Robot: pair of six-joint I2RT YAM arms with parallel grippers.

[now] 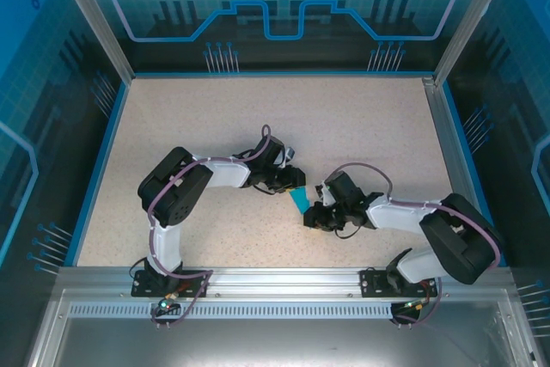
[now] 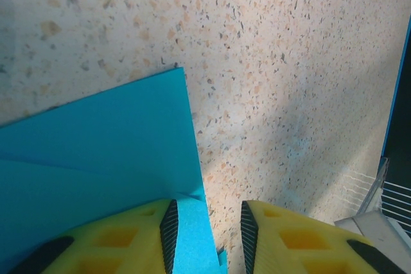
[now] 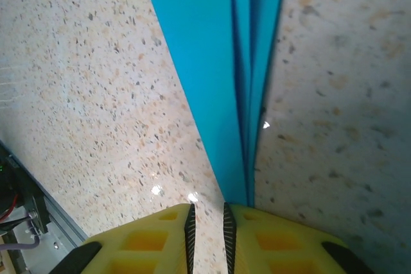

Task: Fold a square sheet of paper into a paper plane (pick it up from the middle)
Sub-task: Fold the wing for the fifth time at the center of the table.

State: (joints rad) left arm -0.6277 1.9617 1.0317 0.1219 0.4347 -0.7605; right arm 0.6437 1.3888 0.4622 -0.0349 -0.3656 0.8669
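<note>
Folded paper (image 1: 299,201) at mid-table, with both grippers meeting over it.
Wide open table (image 1: 361,126) runs from the arms out to the blue rim (image 1: 99,169). The left gripper (image 2: 207,222) has its jaws parted; the paper's straight edge runs into the gap, and one finger rests over the sheet. The right gripper (image 3: 207,213) shows only a thin slit with speckled table in it, clasping nothing. The paper's narrow layered end reaches one of its fingers. The paper is matte cyan and sharply creased, the top is speckled beige, and the fingers are yellow with ribbed black pads.
</note>
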